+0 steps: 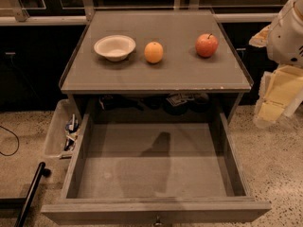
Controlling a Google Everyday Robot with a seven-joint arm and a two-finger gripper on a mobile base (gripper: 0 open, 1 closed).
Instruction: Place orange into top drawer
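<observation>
Above the open, shallow grey wooden top drawer [156,176], a round bright orange [154,52] is set. Rightward, the pale gripper [273,98] is held; it is open.

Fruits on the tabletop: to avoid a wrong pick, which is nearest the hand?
The red apple with a stem, rightmost; the hand hangs beyond the right edge of the table. The plain orange sits mid-table, beside the bowl, farther away.

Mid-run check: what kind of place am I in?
Likely a lab or office test space, not a home kitchen: speckled floor, a grey cabinet with its top drawer open, and bowl, orange and apple staged in a row. The claw hangs at the view's right edge.
</observation>
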